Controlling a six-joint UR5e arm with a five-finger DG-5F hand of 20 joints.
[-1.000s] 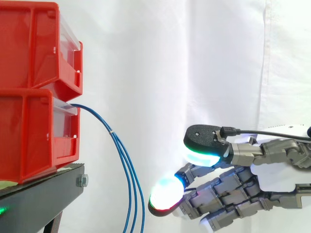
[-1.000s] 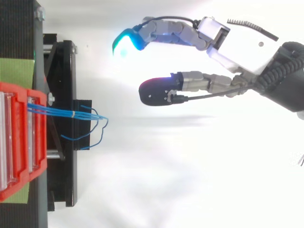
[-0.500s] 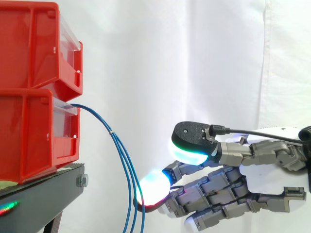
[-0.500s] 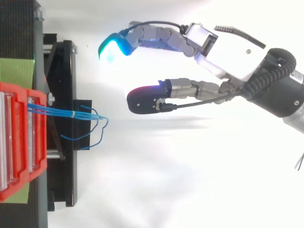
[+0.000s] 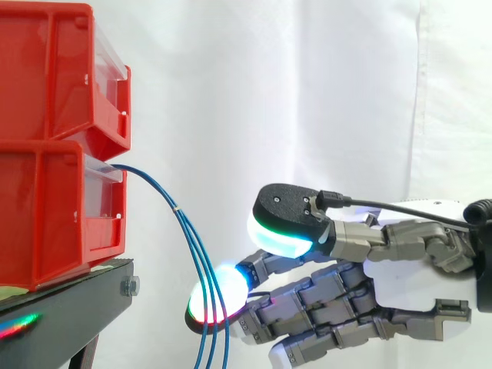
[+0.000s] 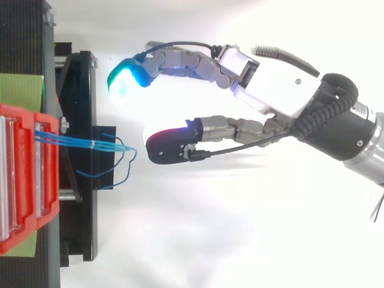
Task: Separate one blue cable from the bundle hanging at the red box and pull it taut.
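Blue cable bundle (image 5: 187,234) hangs from the lower red bin (image 5: 46,215) at the black stand's (image 5: 69,311) edge. Hand (image 6: 270,96) is released, fingers spread, grasping nothing, just beside the bundle.

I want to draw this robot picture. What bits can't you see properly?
- Side view: the blue cables run off the bottom edge, so their lower ends are cut off.
- Both views: where they are fastened inside the red box is hidden by its walls.
- Side view: the black stand's legs leave the bottom edge.
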